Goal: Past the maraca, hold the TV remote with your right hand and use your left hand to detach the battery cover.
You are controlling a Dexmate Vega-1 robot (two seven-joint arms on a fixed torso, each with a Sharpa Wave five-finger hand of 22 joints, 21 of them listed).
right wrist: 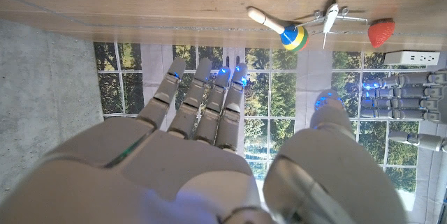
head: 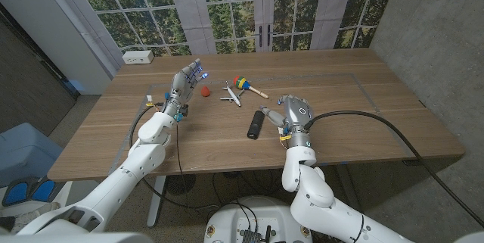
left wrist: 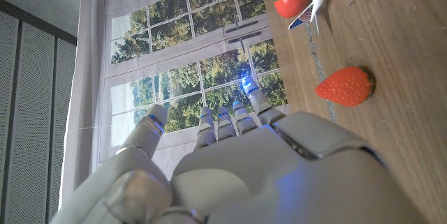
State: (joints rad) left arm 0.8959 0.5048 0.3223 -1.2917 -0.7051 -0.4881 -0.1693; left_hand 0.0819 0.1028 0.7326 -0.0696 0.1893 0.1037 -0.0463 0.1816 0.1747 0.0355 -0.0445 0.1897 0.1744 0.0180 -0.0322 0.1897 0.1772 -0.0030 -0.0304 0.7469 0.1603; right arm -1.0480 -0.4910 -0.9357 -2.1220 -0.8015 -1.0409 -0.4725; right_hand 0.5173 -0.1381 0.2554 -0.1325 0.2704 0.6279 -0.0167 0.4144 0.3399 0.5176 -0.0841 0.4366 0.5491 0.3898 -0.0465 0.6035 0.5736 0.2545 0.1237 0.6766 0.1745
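Remote (head: 256, 123) lies mid-table toward the near edge, untouched, just beside the right hand (head: 293, 113). Both hands hold nothing, fingers spread; left hand (head: 186, 82) hovers by the strawberry (head: 204, 90), apart from the remote. Risks: right hand's grab nudges the remote so it slides; left's reach across sweeps strawberry, plane (head: 231, 94) or maraca (head: 247, 85).

We note: table (head: 363, 114), wood, matt, visible grain | TV remote (head: 256, 124), black plastic, matt | maraca (right wrist: 283, 29), pale bare wood handle, glossy painted head | toy airplane (head: 231, 95), smooth white plastic | strawberry (left wrist: 345, 86), red, dimpled skin | both hands (head: 186, 82) (head: 293, 112), smooth grey-white plastic shells.
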